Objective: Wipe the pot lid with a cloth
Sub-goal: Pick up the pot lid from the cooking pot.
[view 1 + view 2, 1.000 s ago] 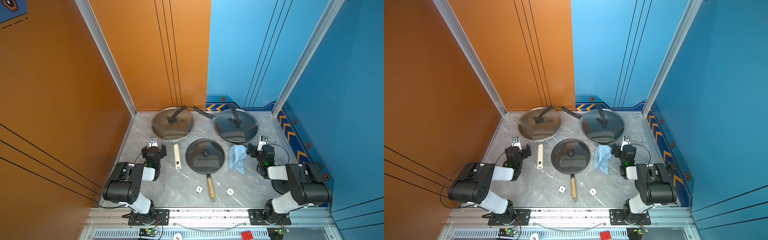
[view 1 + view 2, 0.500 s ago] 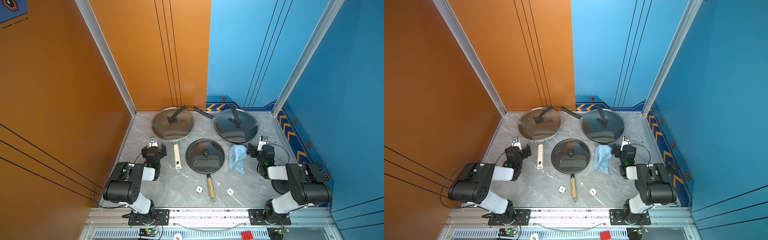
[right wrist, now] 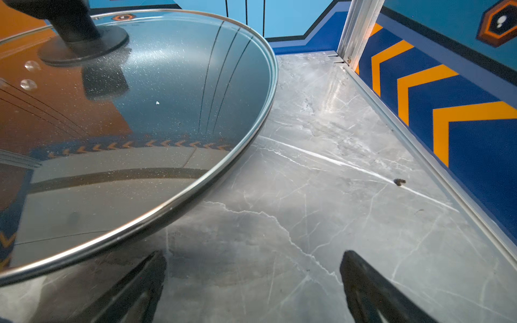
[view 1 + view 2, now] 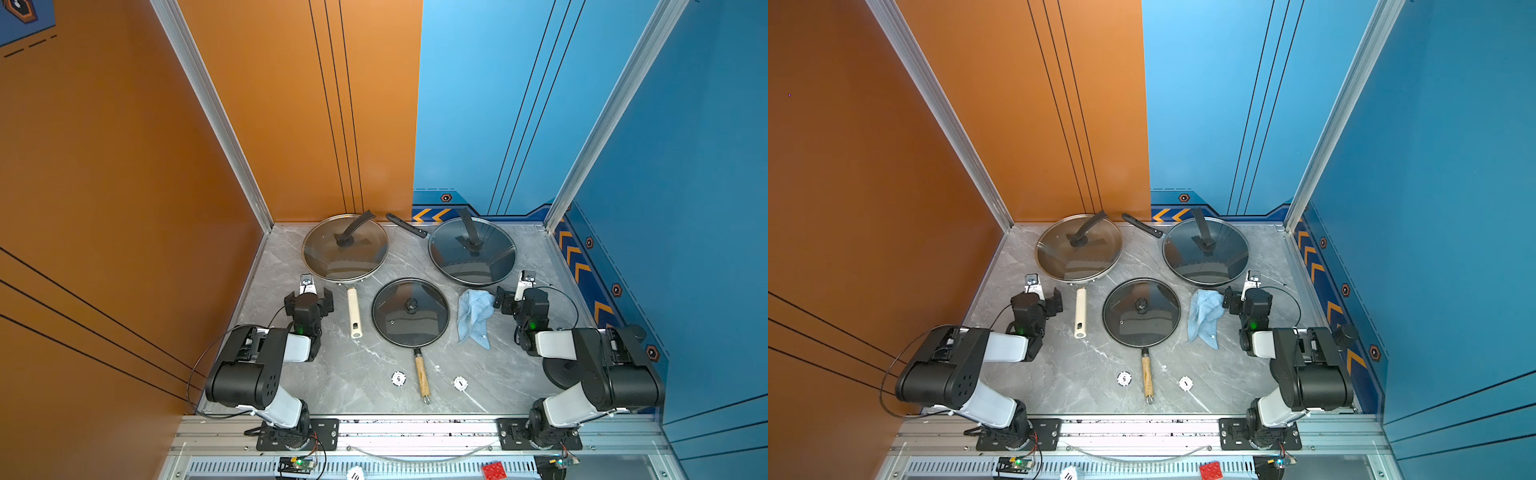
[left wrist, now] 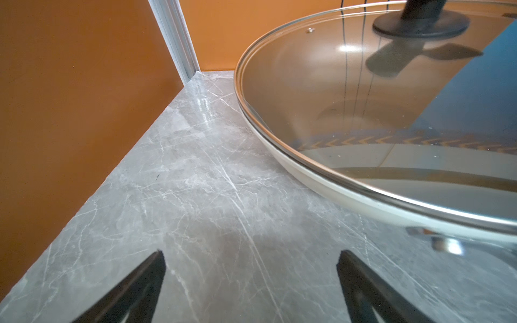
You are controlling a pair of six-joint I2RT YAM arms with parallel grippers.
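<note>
Three glass lids sit on pans on the grey marble table (image 4: 365, 374). A small dark lid (image 4: 410, 311) is in the middle, a clear lid (image 4: 345, 247) at the back left, and a dark lid (image 4: 471, 251) at the back right. The light-blue cloth (image 4: 473, 316) (image 4: 1204, 316) lies crumpled between the small lid and my right gripper (image 4: 521, 297), its corner close to one finger. My left gripper (image 4: 309, 297) rests left of the cream pan handle (image 4: 354, 311). In the wrist views the left gripper (image 5: 251, 260) and the right gripper (image 3: 253, 260) stand open over bare table, each beside a large lid (image 5: 377, 112) (image 3: 140, 112).
The middle pan's wooden handle (image 4: 420, 376) points to the front edge, with a white round token (image 4: 398, 378) (image 4: 460, 383) on either side. A black handle (image 4: 405, 224) juts out at the back. Orange and blue walls close in three sides.
</note>
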